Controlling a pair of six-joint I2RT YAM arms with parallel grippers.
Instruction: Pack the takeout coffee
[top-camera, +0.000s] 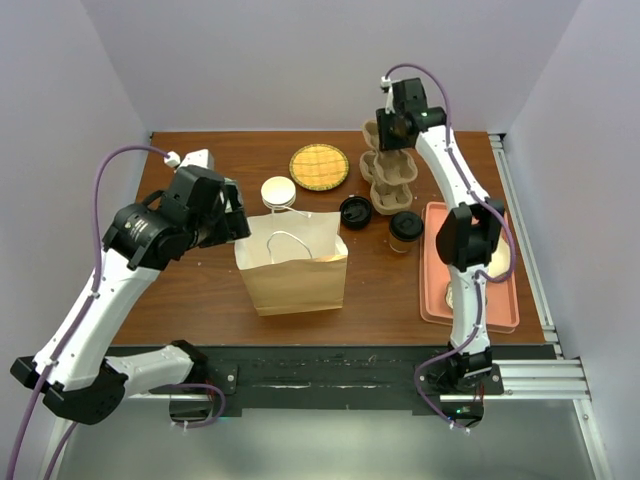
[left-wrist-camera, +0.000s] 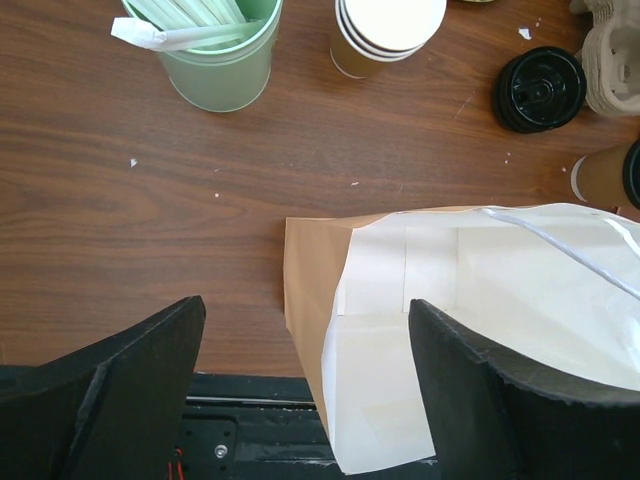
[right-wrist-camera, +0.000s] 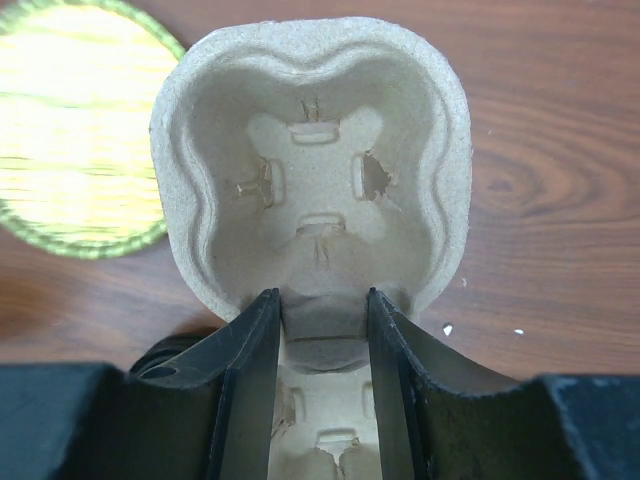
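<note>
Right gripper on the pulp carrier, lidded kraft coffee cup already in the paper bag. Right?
No. Top view: the brown kraft-paper cup with black lid stands on the table beside the pink tray, not in the brown paper bag. Rest holds.

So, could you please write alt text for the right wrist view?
The right tool clamps the centre ridge of a beige pulp cup carrier, with the wooden table behind it. A round yellow woven mat lies at upper left.

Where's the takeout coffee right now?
Top view: the takeout coffee stands upright on the table right of centre, between the paper bag and the pink tray, just right of the loose black lid.
</note>
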